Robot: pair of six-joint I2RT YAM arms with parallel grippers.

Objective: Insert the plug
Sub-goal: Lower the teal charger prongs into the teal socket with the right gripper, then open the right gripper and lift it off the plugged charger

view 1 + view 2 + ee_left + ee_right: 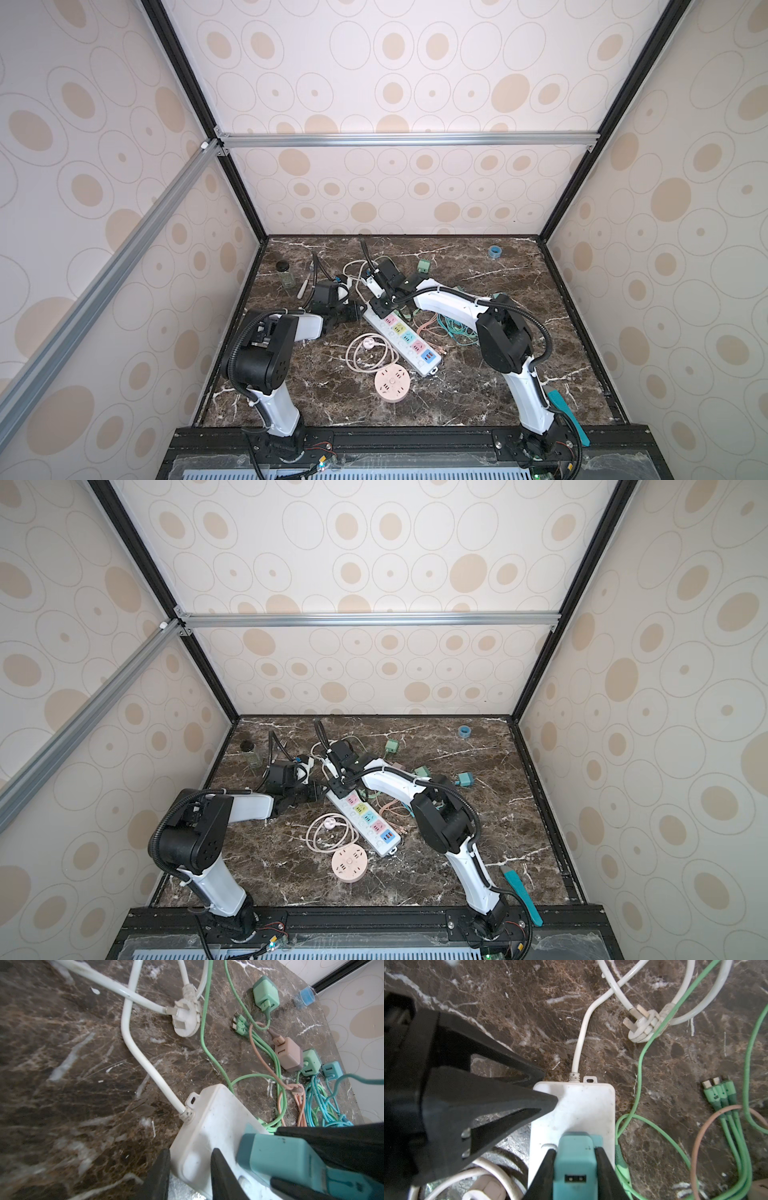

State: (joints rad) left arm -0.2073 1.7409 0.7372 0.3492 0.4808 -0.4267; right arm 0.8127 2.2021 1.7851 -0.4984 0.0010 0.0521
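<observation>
Right jaws: right gripper (575, 1152) clamped on the plug (574, 1169), one finger on each flat side.
Plug: lower centre of the right wrist view, upright over the strip (583, 1105) near its cord end, on a teal socket face. The prongs are hidden, so how deep it sits is unclear.
Why held so: the side grip leaves the prong end free for a straight push down.
Left jaws: left gripper (191, 1152) closed onto the strip's corner, one finger on the top face and one against the side, just beside the plug.
Why: judged a brace, so the strip won't slide under the push.
Strip: diagonal at centre of both top views, on the table (478, 395). Its cord (581, 1043) runs to the upper left, to a white plug (641, 1026) lying loose.
Sockets: four coloured sockets (405, 336) and one USB block (429, 356) free, lower right of the grippers.
Chargers: five, one held. The four spare chargers (288, 1055), at right of the left wrist view, are two green, one brown, one teal.
Cables: three tangles, green, pink and teal. One green lead (718, 1088) has three heads.
Round socket: one (392, 382), pink, below the strip.
</observation>
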